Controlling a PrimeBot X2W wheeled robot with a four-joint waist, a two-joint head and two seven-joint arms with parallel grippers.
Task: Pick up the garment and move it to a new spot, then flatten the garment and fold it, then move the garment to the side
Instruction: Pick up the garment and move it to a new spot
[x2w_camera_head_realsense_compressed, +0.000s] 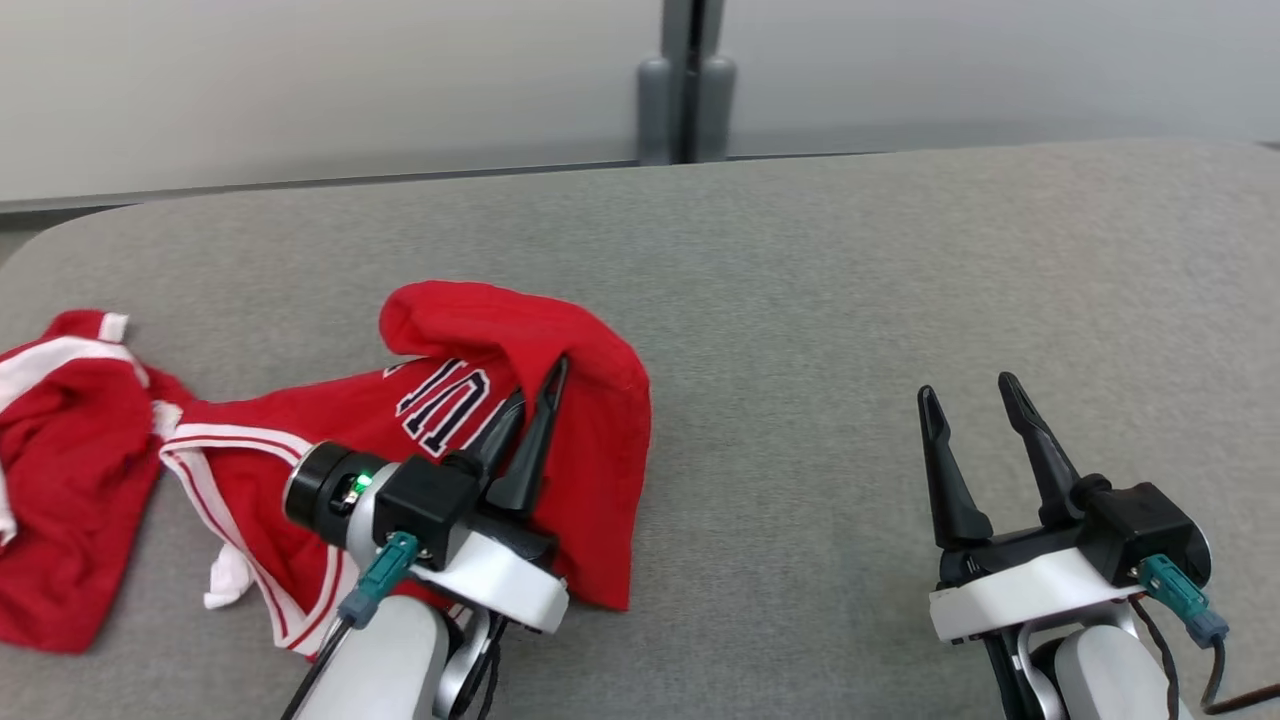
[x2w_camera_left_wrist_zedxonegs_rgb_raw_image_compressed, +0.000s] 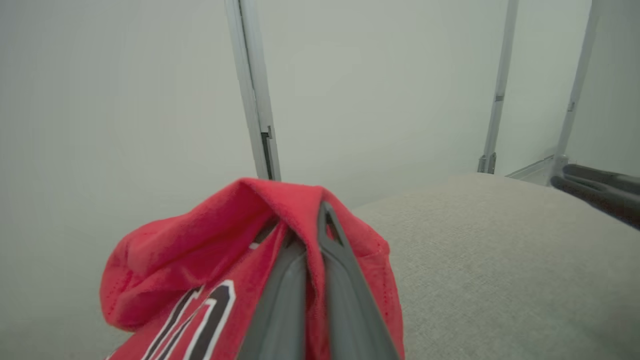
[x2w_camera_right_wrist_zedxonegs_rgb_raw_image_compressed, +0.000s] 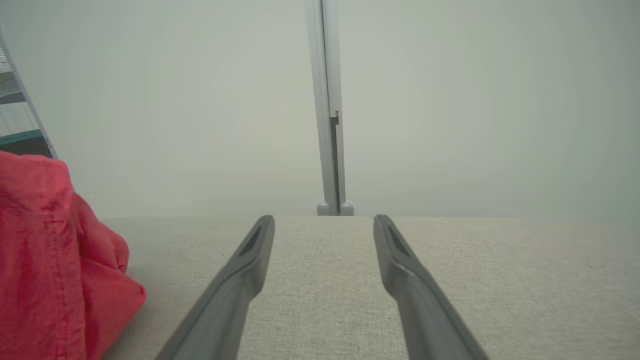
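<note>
The left fingers (x2w_camera_head_realsense_compressed: 535, 440) pinch a raised fold of the red jersey (x2w_camera_head_realsense_compressed: 590, 470) on the grey surface (x2w_camera_head_realsense_compressed: 800, 300), while the right fingers (x2w_camera_head_realsense_compressed: 948, 470) stand spread, well apart from it.

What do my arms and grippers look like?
Both match: the left gripper and right gripper have two long dark tapered fingers on a black block, a white wrist shell and a pale grey forearm. Each carries a teal connector with a dark cable; a green light glows on the left.
</note>
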